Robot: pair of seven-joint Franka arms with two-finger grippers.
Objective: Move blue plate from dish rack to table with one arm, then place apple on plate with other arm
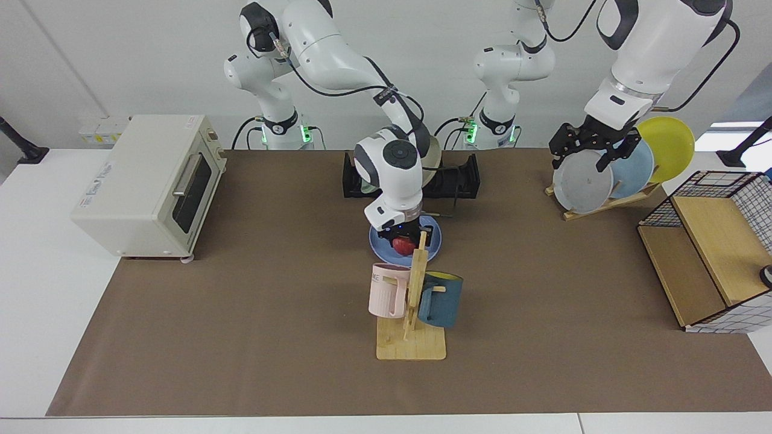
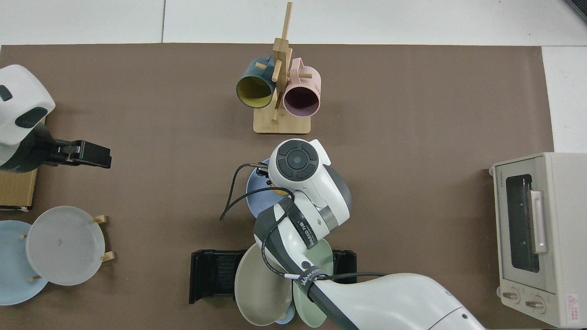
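The blue plate [image 1: 429,237] lies flat on the brown mat of the table [image 1: 241,301], just in front of the black dish rack [image 1: 461,178]. My right gripper [image 1: 403,240] is opening around the red apple [image 1: 403,245], low over the plate's middle. From above, the right arm's hand covers most of the blue plate [image 2: 257,195], and only a yellow sliver of the apple [image 2: 276,192] shows. My left gripper [image 1: 590,149] hangs open and empty, high above the mat in front of the wooden plate stand at the far side of the table.
The mug tree [image 1: 413,301] with a pink and a dark blue mug stands right in front of the plate. The rack holds a beige and a green plate. The toaster oven [image 1: 151,184], the plate stand [image 1: 603,202] and a wire basket [image 1: 711,259] line the sides.
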